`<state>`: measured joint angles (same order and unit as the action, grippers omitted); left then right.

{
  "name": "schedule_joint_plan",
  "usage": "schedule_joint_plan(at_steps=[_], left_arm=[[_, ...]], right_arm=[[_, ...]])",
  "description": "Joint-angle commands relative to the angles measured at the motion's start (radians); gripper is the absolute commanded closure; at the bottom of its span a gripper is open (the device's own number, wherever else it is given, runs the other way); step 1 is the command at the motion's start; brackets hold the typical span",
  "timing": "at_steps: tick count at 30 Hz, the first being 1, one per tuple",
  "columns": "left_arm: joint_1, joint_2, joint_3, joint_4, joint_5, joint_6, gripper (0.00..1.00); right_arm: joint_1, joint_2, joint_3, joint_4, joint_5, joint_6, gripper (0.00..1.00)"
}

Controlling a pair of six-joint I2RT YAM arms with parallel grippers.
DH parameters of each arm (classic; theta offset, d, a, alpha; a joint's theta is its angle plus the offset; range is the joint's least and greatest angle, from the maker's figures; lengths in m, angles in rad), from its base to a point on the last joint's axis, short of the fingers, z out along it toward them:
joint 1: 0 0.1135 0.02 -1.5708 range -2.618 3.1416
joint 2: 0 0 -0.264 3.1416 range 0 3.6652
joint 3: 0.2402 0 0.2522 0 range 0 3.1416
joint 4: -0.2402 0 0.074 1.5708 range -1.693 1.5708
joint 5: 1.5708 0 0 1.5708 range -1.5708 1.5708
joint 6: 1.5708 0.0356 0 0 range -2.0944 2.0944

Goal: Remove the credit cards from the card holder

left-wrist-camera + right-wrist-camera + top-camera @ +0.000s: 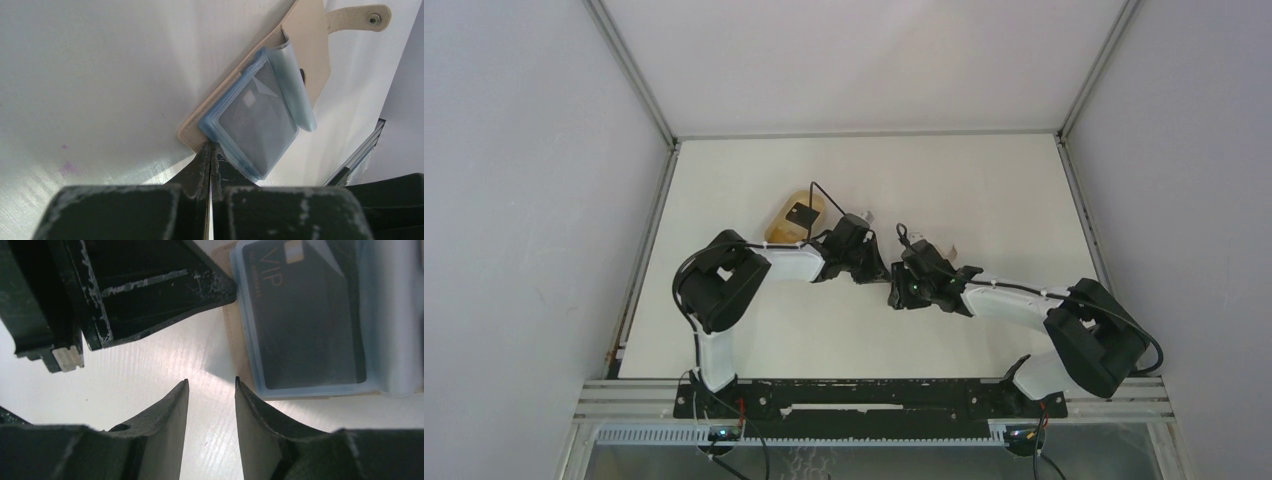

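One card out so far: credit cards (255,125) sit in the open card holder (310,45); left hand (210,150) closed at its corner, right hand (211,382) half-spread, empty.

Left gripper (210,150) tight against card holder (312,47) corner

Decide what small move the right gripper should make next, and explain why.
Probably nudge the right gripper toward the credit cards until their edge sits between its jaws. They stand open over table beside the stack, while the shut left gripper presses the card holder's corner.
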<state>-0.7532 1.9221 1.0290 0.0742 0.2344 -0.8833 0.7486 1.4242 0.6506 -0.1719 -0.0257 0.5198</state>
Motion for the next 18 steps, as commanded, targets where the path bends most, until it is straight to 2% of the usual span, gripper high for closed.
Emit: schedule_joint_plan(at_steps=[1,14,18], left_arm=[[0.001,0.015,-0.026,-0.175,-0.072,0.037,1.0],[0.001,0.022,-0.029,-0.179,-0.064,0.044,1.0],[0.0,0.028,-0.028,-0.179,-0.061,0.044,1.0]], right_arm=[[-0.008,-0.001,0.046,0.055,0.087,0.014,0.53],[-0.048,-0.04,0.046,0.054,0.215,-0.048,0.54],[-0.027,-0.069,0.046,0.047,0.208,-0.083,0.54]])
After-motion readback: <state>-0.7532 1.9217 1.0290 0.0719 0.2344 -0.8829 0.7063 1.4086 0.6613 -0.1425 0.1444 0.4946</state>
